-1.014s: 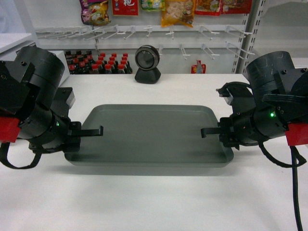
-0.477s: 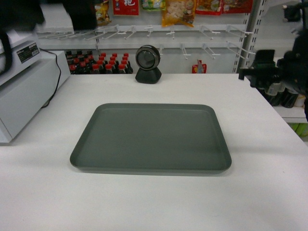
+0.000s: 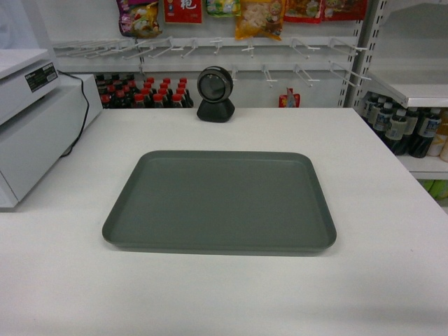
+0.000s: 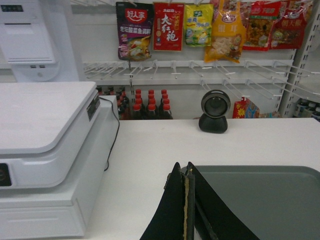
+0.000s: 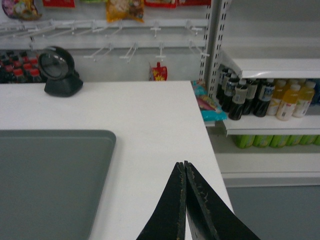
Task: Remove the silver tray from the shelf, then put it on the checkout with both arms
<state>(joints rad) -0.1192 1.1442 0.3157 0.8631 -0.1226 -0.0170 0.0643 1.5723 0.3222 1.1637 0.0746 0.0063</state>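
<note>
The silver tray (image 3: 220, 199) lies flat and empty on the white checkout (image 3: 231, 287), in the middle of the head view. Neither arm shows in the head view. In the left wrist view my left gripper (image 4: 183, 171) is shut with nothing in it, raised above the counter at the silver tray's (image 4: 260, 200) left edge. In the right wrist view my right gripper (image 5: 184, 165) is shut and empty too, hanging over bare checkout (image 5: 150, 115) to the right of the silver tray (image 5: 50, 175), near the counter's right edge. A white shelf (image 5: 270, 65) stands at the right.
A white cash register (image 3: 31, 126) sits at the counter's left with a black cable. A black round scanner (image 3: 214, 93) stands at the back middle. Behind are bottles (image 3: 143, 91), hooks and hanging snack bags (image 4: 175, 27). Drink bottles (image 5: 260, 100) fill the right-hand shelves.
A second ago both grippers were at the tray's two short ends. Both arms have since drawn back and up out of the head view, leaving the tray lying on the counter.
</note>
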